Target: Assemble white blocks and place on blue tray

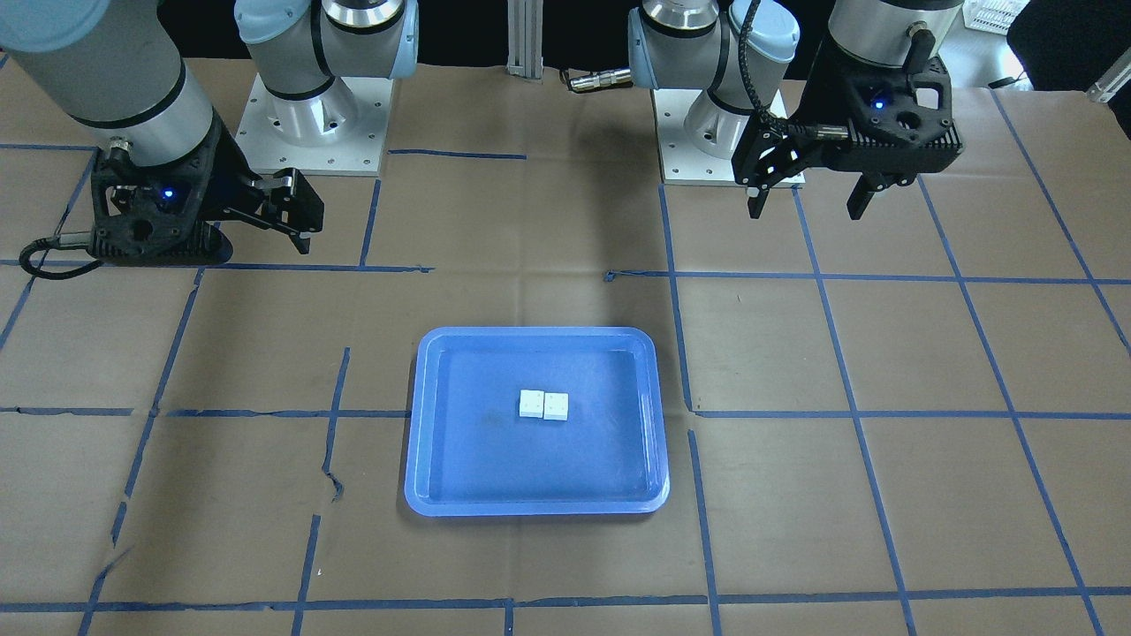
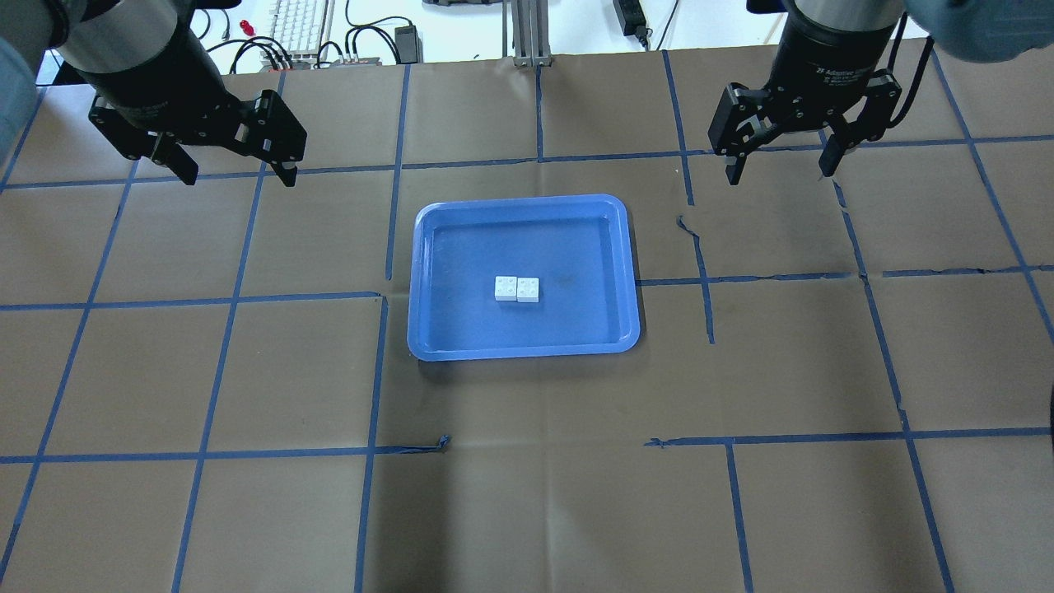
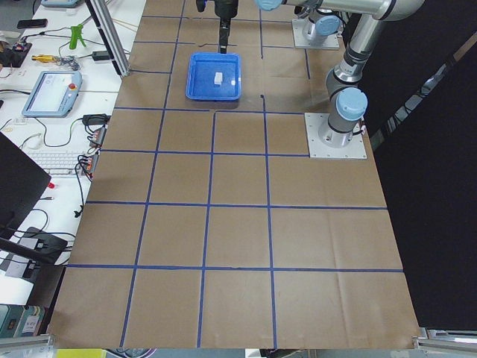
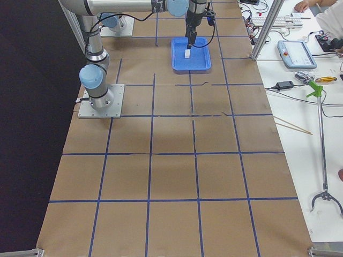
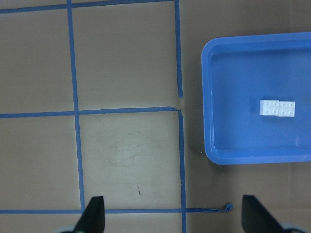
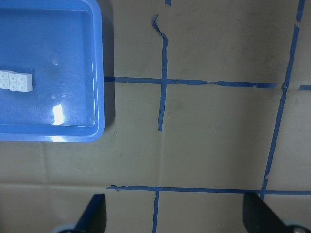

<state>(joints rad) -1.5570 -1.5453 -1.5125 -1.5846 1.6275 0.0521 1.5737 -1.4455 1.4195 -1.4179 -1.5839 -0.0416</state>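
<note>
Two white blocks (image 1: 543, 405) lie side by side, touching, studs up, in the middle of the blue tray (image 1: 539, 334). They also show in the overhead view (image 2: 517, 289), the left wrist view (image 5: 277, 108) and the right wrist view (image 6: 17, 81). The tray (image 2: 523, 200) sits at the table's centre. My left gripper (image 2: 236, 177) is open and empty, above the table far to the tray's left and back. My right gripper (image 2: 778, 171) is open and empty, far to the tray's right and back. Neither touches the tray or the blocks.
The table is covered with brown paper marked by a blue tape grid (image 2: 387, 296), torn in places. The arm bases (image 1: 309, 124) stand at the robot's side. Keyboards and cables (image 2: 300, 25) lie beyond the far edge.
</note>
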